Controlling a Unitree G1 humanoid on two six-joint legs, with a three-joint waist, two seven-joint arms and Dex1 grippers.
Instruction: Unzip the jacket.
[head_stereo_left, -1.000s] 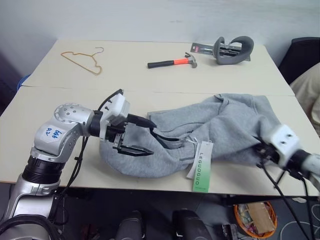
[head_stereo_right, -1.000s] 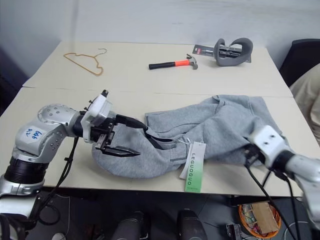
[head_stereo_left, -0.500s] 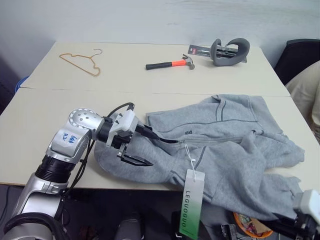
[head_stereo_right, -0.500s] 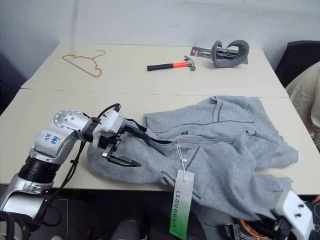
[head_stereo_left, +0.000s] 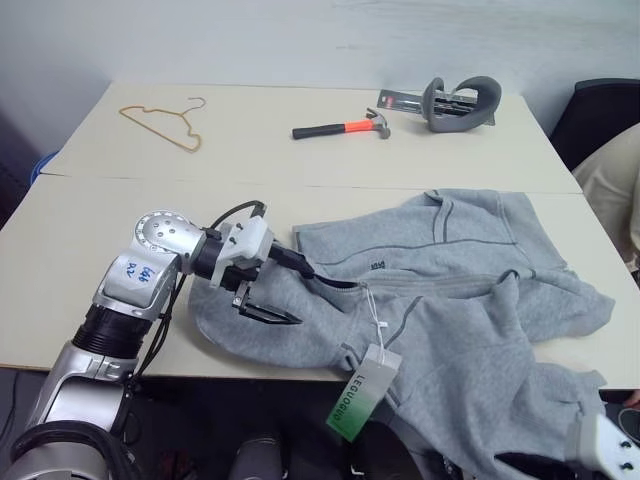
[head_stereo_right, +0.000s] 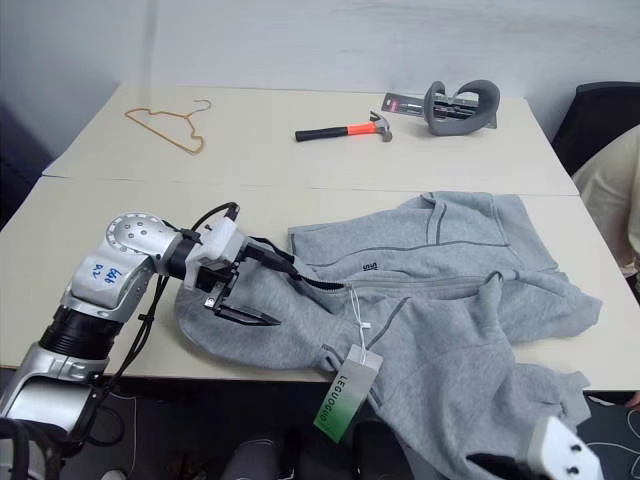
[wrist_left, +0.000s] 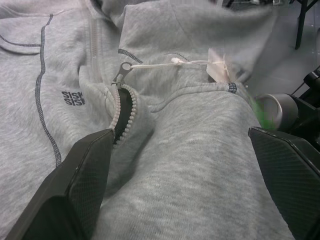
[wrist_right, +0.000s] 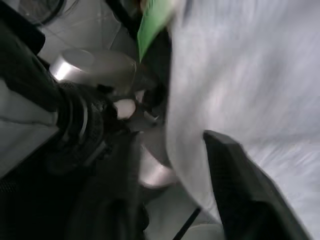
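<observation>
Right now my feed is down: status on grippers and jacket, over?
Left gripper open, over the hood end. Right gripper low at table edge, grip unclear. Jacket barely unzipped at the collar, hem hanging off. Nothing in the way.

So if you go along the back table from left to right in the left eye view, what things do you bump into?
Wire hanger → hammer → grey curved holder.

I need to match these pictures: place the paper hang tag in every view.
Left eye view: hang tag dangles below the table's front edge.
Right eye view: the same, near centre.
Left wrist view: white top, green blur behind.
Right wrist view: green strip at top.
Shared landmark: grey jacket.
</observation>
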